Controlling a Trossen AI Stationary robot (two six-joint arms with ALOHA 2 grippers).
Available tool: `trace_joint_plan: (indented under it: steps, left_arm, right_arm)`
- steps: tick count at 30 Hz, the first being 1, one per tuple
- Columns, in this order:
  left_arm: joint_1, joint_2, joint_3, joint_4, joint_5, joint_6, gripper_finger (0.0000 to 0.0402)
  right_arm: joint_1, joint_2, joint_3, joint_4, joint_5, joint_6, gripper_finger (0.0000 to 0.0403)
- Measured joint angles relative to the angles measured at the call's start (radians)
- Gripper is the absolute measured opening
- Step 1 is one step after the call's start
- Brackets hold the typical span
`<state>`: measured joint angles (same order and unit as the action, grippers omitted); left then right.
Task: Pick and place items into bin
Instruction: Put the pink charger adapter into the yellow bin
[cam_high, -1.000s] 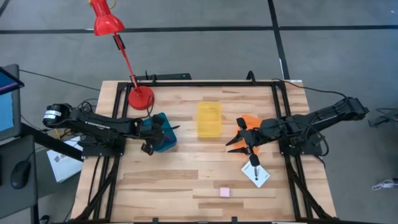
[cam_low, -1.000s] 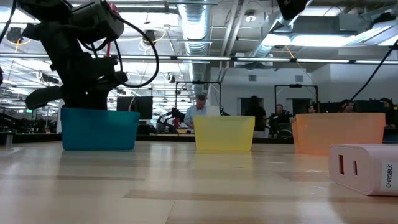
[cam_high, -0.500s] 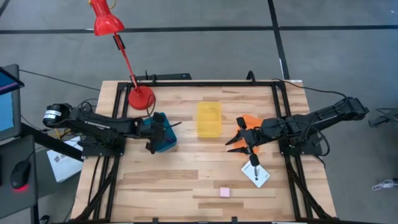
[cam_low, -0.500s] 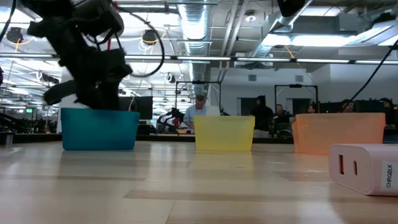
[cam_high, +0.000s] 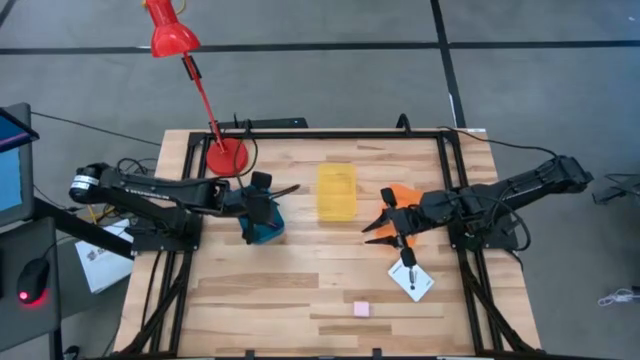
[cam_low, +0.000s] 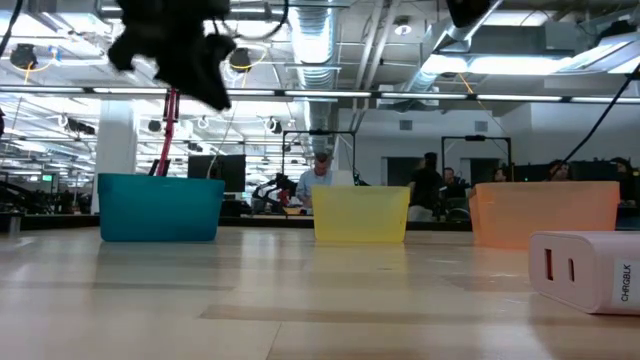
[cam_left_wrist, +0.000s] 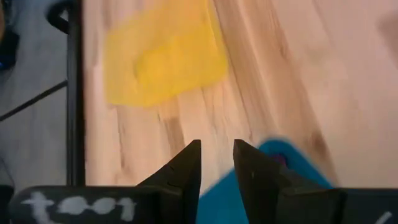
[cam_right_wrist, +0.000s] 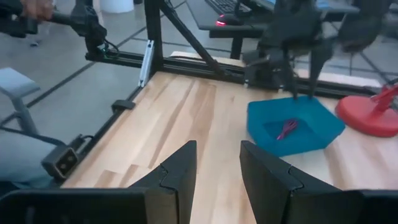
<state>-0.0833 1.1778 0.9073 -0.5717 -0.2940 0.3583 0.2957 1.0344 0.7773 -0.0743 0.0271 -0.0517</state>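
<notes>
High view: left gripper (cam_high: 262, 203) above the blue bin (cam_high: 268, 232), fingers slightly parted and empty.
Red cord (cam_right_wrist: 287, 129) lies inside that bin; lift clear but stay near it; the pink cube (cam_high: 361, 309) and white card (cam_high: 414, 282) are near the released right gripper (cam_high: 372, 228).

White charger block (cam_low: 590, 270), lower right of the low view: grey lettering along its right face, running vertically, partly cut by the frame edge, appears to read "CHRGBLK". White marks on the dark bar at the lower left of the left wrist view are blurred but appear to read "t001". No other legible text.
</notes>
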Motion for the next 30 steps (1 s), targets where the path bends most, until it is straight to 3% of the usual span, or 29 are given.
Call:
trace_joint_plan:
  steps: [6,13,18,21,30]
  left_arm:
    - [-0.036,0.0,0.093,0.02,-0.001,-0.019,0.0087]
    - [-0.039,0.0,0.11,0.085,-0.067,-0.034,0.0086]
    - [-0.039,0.0,0.11,0.102,-0.123,-0.04,0.0086]
    - [-0.039,0.0,0.11,0.1,-0.126,-0.04,0.0086]
    - [-0.039,0.0,0.11,0.091,-0.138,-0.041,0.0086]
  right_arm:
    - [0.07,0.001,0.0,-0.002,0.001,0.128,0.0131]
    - [0.14,0.089,0.006,-0.002,0.001,0.314,0.0186]
    - [0.188,0.201,0.059,-0.026,0.0,0.27,0.0218]
    - [0.228,0.268,0.113,-0.073,0.002,0.235,0.022]
    - [0.319,0.503,0.313,-0.256,-0.004,0.384,0.0209]
